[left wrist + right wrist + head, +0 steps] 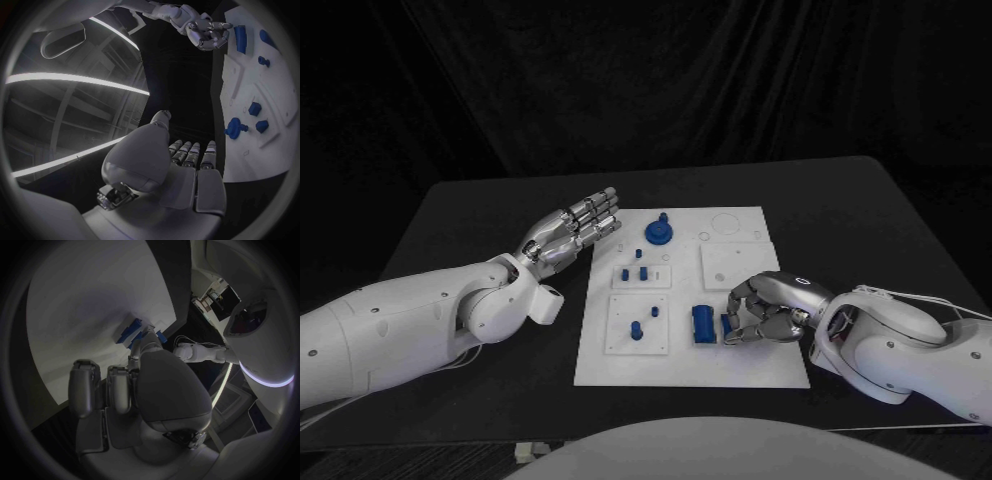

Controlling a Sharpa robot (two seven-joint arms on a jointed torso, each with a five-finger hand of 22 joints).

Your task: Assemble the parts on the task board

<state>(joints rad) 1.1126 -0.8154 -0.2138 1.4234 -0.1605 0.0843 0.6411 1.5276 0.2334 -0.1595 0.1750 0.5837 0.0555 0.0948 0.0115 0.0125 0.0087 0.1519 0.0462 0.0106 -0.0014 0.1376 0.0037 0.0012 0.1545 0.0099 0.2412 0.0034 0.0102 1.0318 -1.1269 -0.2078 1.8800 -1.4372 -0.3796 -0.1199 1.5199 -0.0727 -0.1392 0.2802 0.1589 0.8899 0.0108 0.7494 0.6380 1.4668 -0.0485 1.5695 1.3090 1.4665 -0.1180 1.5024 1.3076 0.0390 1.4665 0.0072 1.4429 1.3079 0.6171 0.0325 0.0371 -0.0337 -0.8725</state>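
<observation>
The white task board (754, 355) lies in the middle of the table. A long blue block (705, 324) lies on it near its right front. My right hand (764, 308) is lowered onto the board just right of that block, fingers curled in, fingertips (215, 40) close against the block (240, 39); a small blue part is between my thumb and fingertips. My left hand (574, 235) hovers flat at the board's far left corner with fingers (190, 152) stretched out, holding nothing. A round blue part with a knob (659, 233) stands near the far edge, and small blue pegs (635, 272) stand in the left plates.
Raised white square plates (733, 265) sit on the board, one with a round outline (728, 221) at the far right. Another small blue peg (636, 328) stands in the near left plate. Black table (877, 230) surrounds the board.
</observation>
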